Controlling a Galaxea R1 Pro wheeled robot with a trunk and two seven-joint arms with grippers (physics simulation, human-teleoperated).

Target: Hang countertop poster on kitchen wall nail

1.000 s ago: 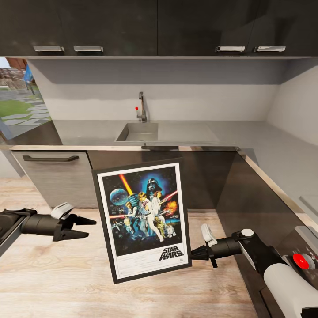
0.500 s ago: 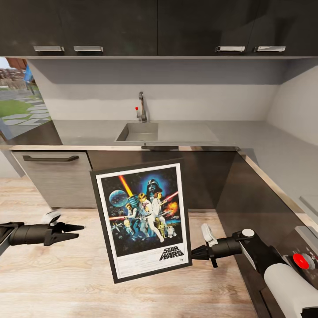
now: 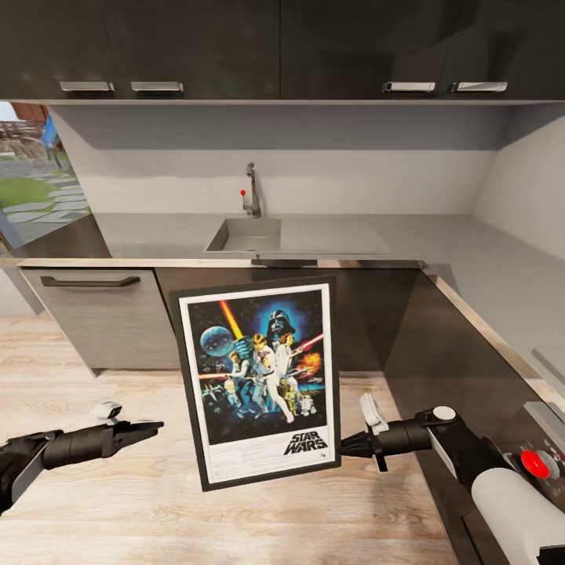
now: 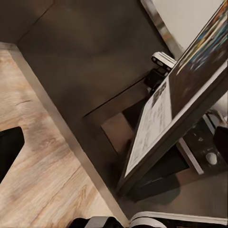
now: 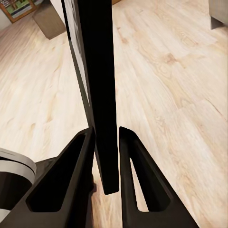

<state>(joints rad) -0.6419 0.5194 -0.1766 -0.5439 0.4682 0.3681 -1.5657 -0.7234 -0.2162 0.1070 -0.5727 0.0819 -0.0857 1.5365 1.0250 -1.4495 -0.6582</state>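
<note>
Head view: the poster (image 3: 259,382) hangs in the air in front of the dark lower cabinets (image 3: 369,314), nearly upright and slightly tilted, well clear of the grey table (image 3: 439,243) with its steel sink (image 3: 245,234) and tap (image 3: 252,191). The right tool (image 3: 345,447) grips the poster's lower right edge. The left tool (image 3: 149,428) sits low over the wooden floor (image 3: 235,526), apart from the poster's left side, holding nothing, its tips spread wide apart.

Left wrist view: the poster (image 4: 175,109) shows at a steep angle, its white bottom strip facing the camera, with the dark cabinets (image 4: 95,57) and floor (image 4: 42,156) behind. The tool's own tips show at the left and right edges of the view.

Right wrist view: the two black fingers (image 5: 78,156) press on either side of the poster's black frame edge (image 5: 100,80), which stands between them above the floor (image 5: 171,95).
</note>
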